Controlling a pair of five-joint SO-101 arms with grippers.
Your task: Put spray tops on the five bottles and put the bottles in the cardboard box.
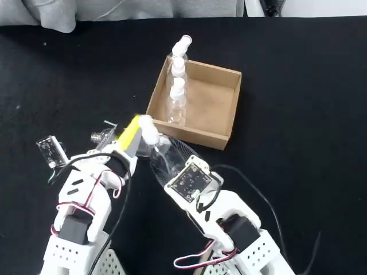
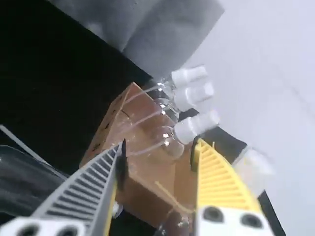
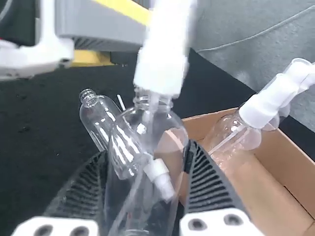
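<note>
While the right gripper (image 3: 146, 153) pinches the held bottle (image 1: 166, 156) around its body, several bits are hard to read. A spray top (image 3: 162, 54) sits at that bottle's neck, blurred; can't tell if it's seated. A white spray top shows through the clear wall. Left gripper (image 2: 160, 144): jaws spread, nothing between them, spray top just outside the yellow one. High view: the uncapped bottle (image 1: 99, 137) shows its neck at 9 o'clock of the yellow jaw, with the rest hidden under the left arm. Both arms are cut off at 6 o'clock.

Counts:
- 5 bottles in all.
- 3 capped bottles (image 1: 178, 106) sit in a row in the cardboard box (image 1: 215, 100) along its 9 o'clock wall. Tops point toward 12 and the farthest pokes over the rim.
- 1 held, at 7 o'clock of the box.
- 1 uncapped on the black table (image 1: 298, 114).
- 5 white spray tops.
- 1 box.
</note>
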